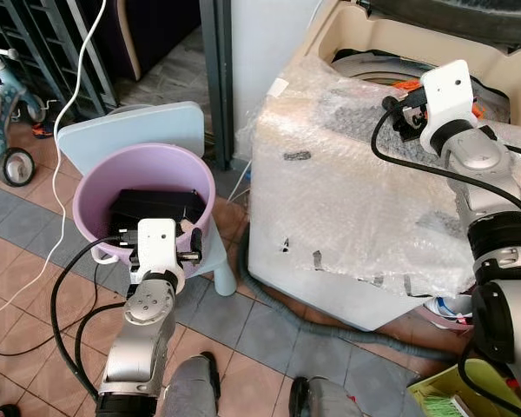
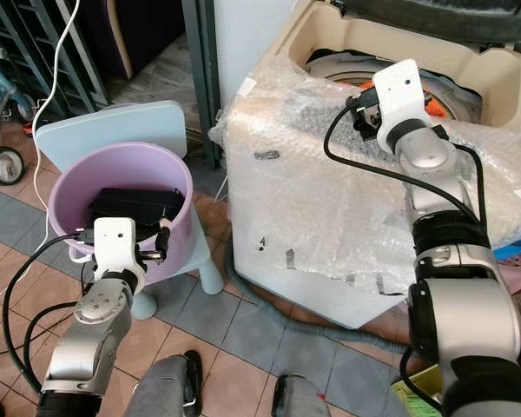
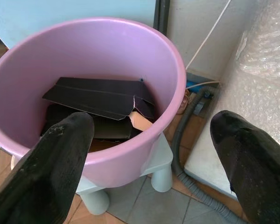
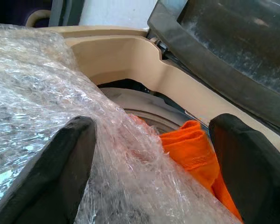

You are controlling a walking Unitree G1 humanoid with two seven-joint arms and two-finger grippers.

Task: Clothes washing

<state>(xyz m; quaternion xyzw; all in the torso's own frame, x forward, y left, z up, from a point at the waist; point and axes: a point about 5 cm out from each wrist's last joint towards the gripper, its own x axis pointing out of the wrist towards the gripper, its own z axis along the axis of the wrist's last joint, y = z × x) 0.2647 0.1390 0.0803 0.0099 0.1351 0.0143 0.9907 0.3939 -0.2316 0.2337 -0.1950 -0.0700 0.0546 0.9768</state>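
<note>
Right gripper, fingers spread wide and holding nothing, poised above the open top of the bubble-wrapped washing machine; just ahead of and between its fingertips an orange garment lies crumpled at the edge of the drum, partly under the loose bubble wrap. The garment is judged soft, light and limp — it should bunch under a pinch and drape when lifted, so the raised fold nearest the fingers is the likeliest place to grip, clear of the plastic film, which may snag or come along. Its visible part runs as a band away from the gripper toward the drum's far rim; the true long axis cannot be told, most of it being hidden. Left gripper, likewise wide and empty, hovers over the pink tub on a pale blue stool; below its fingers lie dark flat cardboard pieces.
</note>
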